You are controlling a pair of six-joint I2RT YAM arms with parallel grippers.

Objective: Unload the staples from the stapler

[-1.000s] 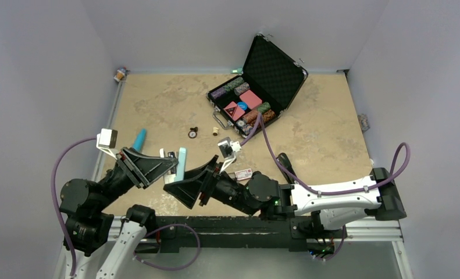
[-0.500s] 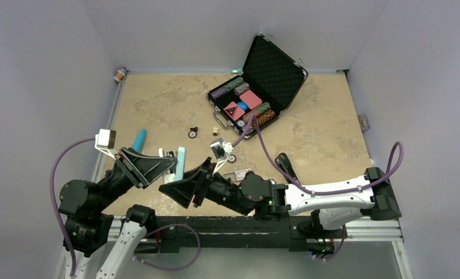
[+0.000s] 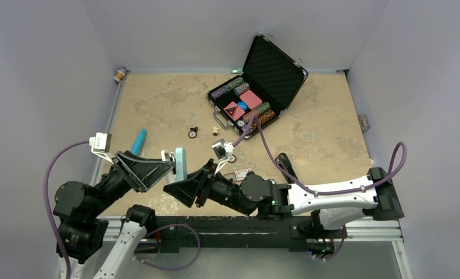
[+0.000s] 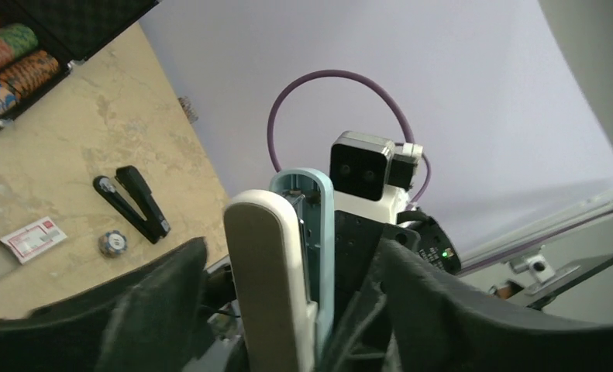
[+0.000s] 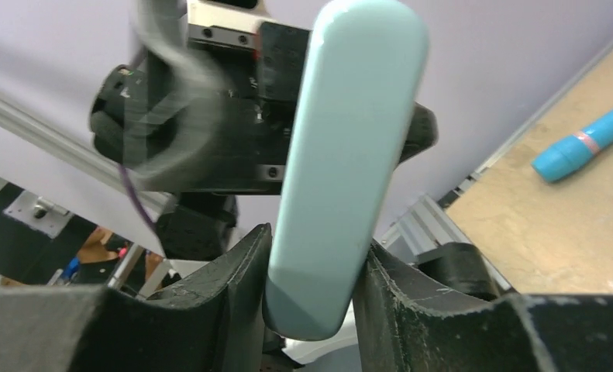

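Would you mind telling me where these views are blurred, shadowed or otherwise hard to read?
Right wrist: the left arm is smeared by motion blur, while the pale teal case is sharp. Left wrist: the near fingers are dark against a bright wall. Top external: even light, soft shadows.

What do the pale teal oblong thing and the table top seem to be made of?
Pale teal oblong thing: probably plastic, smooth and satin, with soft highlights and rounded moulded edges. Table top: beige, matt, with marble-like mottling; stone or printed laminate, the look leaves it open.
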